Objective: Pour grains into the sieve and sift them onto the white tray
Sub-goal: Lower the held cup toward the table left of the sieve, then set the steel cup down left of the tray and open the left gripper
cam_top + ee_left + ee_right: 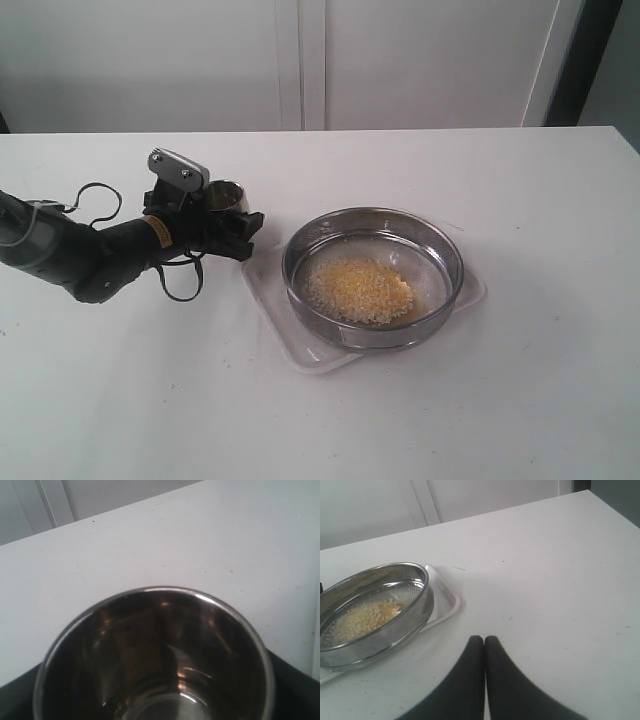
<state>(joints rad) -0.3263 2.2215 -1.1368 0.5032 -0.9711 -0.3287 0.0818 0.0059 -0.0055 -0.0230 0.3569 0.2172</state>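
The sieve (300,280) stands on the white tray (300,348) in the middle of the table, with a heap of yellow grains (360,290) on its mesh. My left gripper (228,218) is just left of the tray and is shut on a small steel cup (226,193). In the left wrist view the cup (150,645) looks empty inside, with a black finger (296,686) at its side. My right gripper (484,639) is shut on nothing and hovers over bare table, apart from the sieve (415,615), grains (365,617) and tray (445,597). It is outside the exterior view.
The white table (520,380) stretches bare to the right and front of the tray. A white wall (300,60) rises behind the table's far edge. The left arm's cables (95,200) loop above the table at the left.
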